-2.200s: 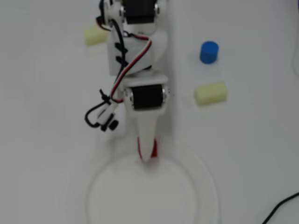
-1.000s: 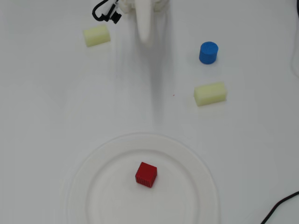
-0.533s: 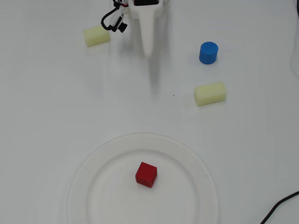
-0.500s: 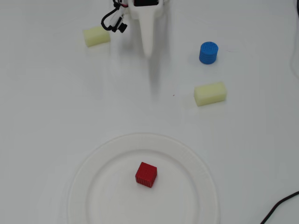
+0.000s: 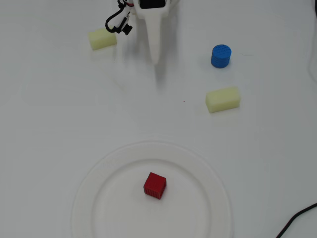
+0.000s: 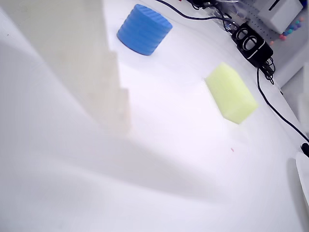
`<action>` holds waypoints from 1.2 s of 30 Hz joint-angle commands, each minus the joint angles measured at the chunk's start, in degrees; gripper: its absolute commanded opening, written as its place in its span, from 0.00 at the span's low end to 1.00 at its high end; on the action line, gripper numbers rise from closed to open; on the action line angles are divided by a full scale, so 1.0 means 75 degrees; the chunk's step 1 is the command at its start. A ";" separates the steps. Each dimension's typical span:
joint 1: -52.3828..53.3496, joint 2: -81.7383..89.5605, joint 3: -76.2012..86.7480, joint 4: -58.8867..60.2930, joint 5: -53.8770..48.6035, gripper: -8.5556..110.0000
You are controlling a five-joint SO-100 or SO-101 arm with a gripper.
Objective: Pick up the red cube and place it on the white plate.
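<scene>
In the overhead view the red cube [image 5: 155, 185] rests near the middle of the white plate [image 5: 91, 168] at the bottom centre. My gripper [image 5: 157, 60] is at the top of the table, far from the plate, pointing toward it. Its jaws are partly open, though they line up into one white tapered tip, and it holds nothing. In the wrist view the gripper [image 6: 123, 121] fills the left side as a pale blurred finger. The cube does not show in that view.
A blue ribbed cylinder [image 5: 221, 56] [image 6: 144, 30] and a pale yellow block [image 5: 223, 99] [image 6: 231, 93] lie to the right of the gripper in the overhead view. Another yellow block [image 5: 102, 38] lies to its left. A black cable [image 5: 297, 218] enters at the bottom right.
</scene>
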 commanded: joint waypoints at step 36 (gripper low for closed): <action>-0.0070 0.0070 0.0727 -0.0035 -0.0340 0.09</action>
